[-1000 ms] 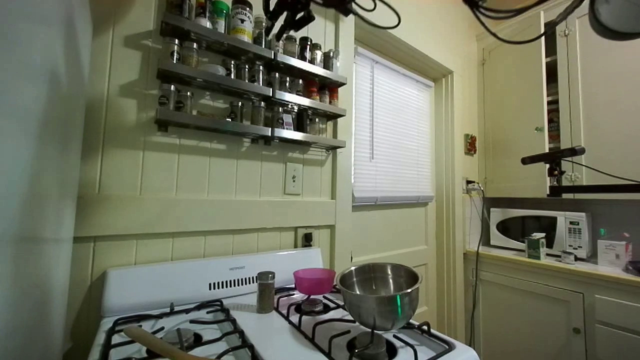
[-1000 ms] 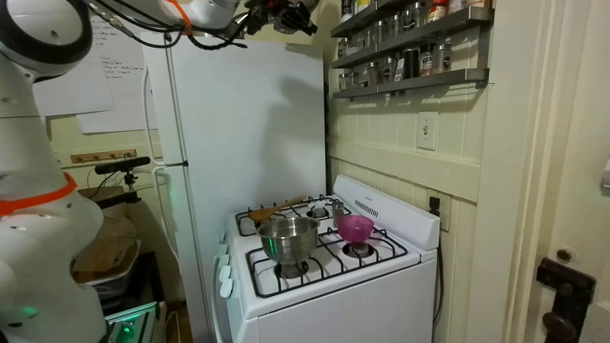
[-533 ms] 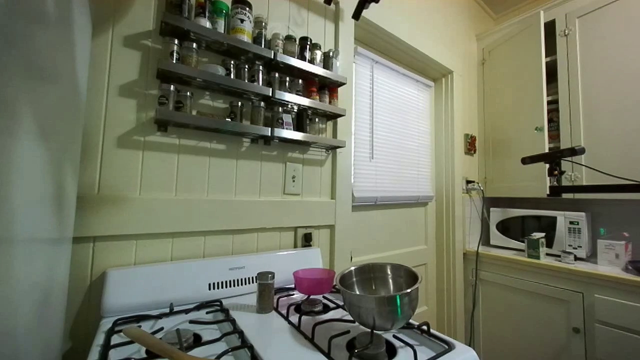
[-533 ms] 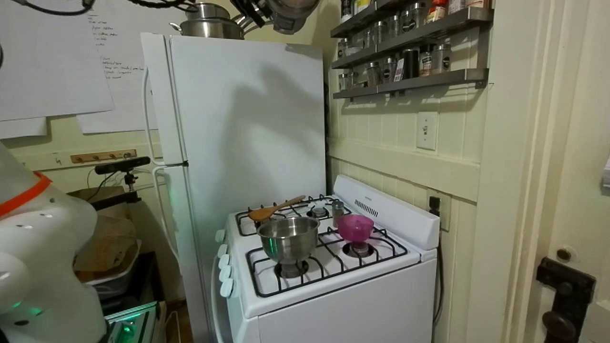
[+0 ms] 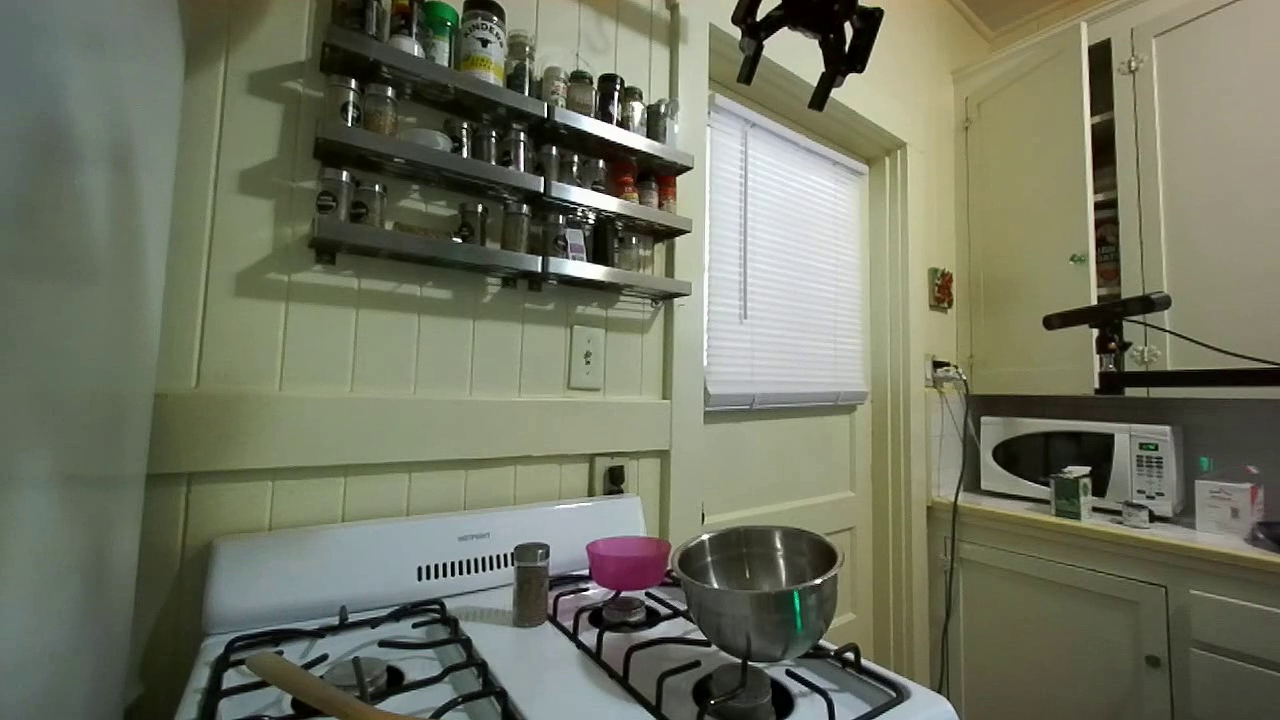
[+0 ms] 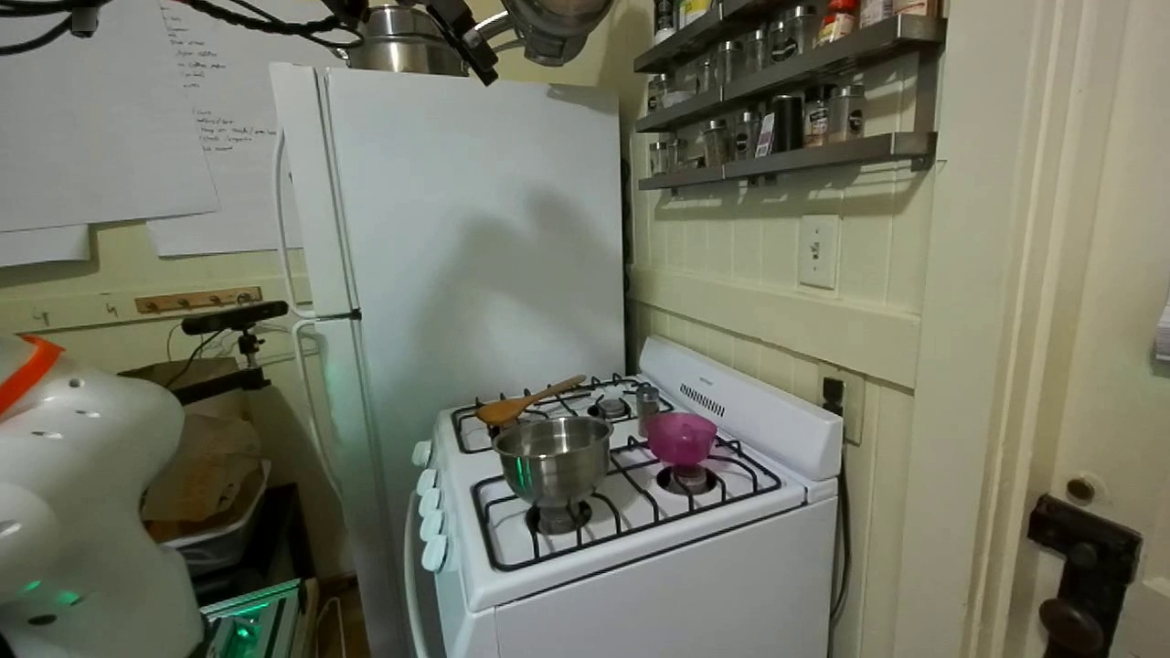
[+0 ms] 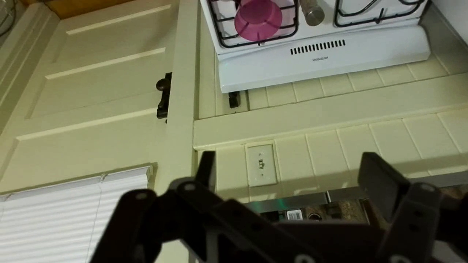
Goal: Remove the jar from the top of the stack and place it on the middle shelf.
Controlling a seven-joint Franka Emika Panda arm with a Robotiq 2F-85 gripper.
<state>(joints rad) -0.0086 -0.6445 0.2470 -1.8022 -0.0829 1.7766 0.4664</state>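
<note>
Currently the pincer hangs high and apart from the shelves, jaws spread wide, nothing between them in the wrist view. Well below, the jar stands upright on the stovetop, between the burner grates. It shows as a single capped cylinder; a stack cannot be made out.

Handling (judged): light, stiff, probably glass, hence slick and breakable. Best hold is around the body just below the cap, with a modest squeeze; gripping the cap alone risks a twist or slip.

Edges: pink bowl just beside the jar, back panel close behind, steel pot further toward the stove's front. Approach from above looks freest. At the middle shelf the raised front edge must be cleared, and the top shelf limits headroom. Other jars and a white dish crowd that tier; any slot will likely be tight.
</note>
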